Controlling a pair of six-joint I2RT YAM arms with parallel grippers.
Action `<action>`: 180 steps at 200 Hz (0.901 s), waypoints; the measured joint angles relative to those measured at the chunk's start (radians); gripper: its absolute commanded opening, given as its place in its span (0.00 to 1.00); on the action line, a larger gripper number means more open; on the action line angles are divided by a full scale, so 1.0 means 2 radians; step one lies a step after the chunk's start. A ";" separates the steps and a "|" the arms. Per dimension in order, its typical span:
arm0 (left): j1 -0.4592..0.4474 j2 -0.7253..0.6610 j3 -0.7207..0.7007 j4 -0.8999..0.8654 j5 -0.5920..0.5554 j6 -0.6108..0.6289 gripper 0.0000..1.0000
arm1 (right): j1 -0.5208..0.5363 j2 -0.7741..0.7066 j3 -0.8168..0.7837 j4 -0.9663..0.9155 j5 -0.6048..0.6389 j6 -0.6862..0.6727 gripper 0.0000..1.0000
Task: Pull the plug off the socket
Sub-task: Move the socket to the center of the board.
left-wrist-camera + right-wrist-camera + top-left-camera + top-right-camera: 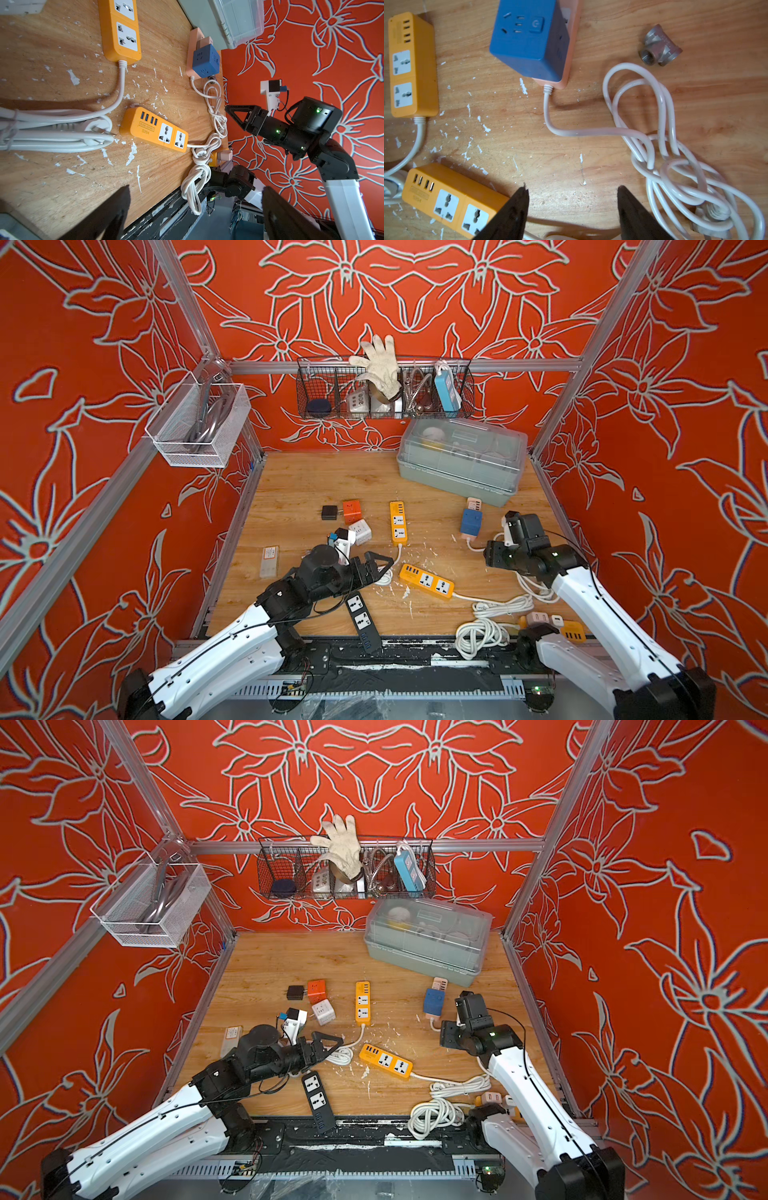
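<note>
A blue cube plug (471, 520) (529, 41) sits plugged into a pink socket strip (473, 503) (572, 52) at the right of the wooden table. The strip's white cord (591, 132) runs off to a tangled coil. My right gripper (492, 556) (572, 188) hovers just in front of the strip's cord end, open, with only bare wood between its fingers. My left gripper (378, 565) (196, 191) is open and empty near the table's middle front, beside a coiled white cord (62, 133).
Two orange power strips (398, 522) (426, 581) lie mid-table, a black strip (362, 620) at the front edge. An orange cube (351, 510) with a black plug (330, 512) and a white cube (360, 531) sit left. A grey lidded box (461, 460) stands behind. A metal pipe tee (659, 48) lies near the cord.
</note>
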 measured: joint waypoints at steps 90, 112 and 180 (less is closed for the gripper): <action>0.000 -0.052 -0.020 -0.015 -0.027 0.002 0.98 | -0.017 0.071 0.029 -0.194 0.157 0.236 0.95; 0.000 -0.046 -0.020 -0.015 -0.026 0.002 0.98 | -0.040 0.092 0.035 -0.232 0.187 0.270 1.00; 0.000 -0.039 -0.019 -0.019 -0.021 0.005 0.98 | -0.197 0.084 0.009 -0.237 0.171 0.304 1.00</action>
